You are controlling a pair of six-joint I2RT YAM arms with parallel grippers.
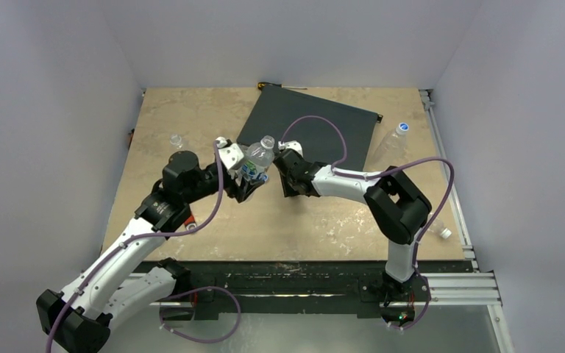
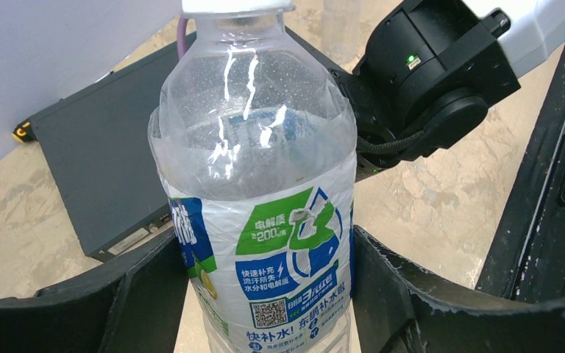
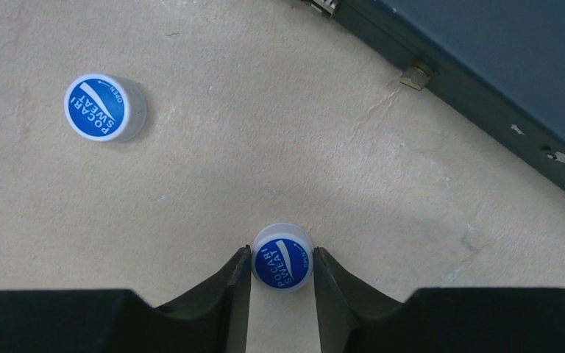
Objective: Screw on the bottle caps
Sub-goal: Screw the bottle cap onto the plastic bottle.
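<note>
A flat black box (image 1: 316,129) lies on the table (image 1: 338,228). Off the box's right edge stands a capped bottle (image 1: 391,143). At the box's near left corner the left claw (image 2: 268,294) is clamped around the labelled body of a clear bottle (image 2: 257,184). Beside the box's near edge the right claw (image 3: 282,254) points down, its fingers (image 3: 235,287) pressed to both sides of a blue cap (image 3: 282,266) sitting on the table. A second cap (image 3: 103,107) lies loose, farther from the box.
</note>
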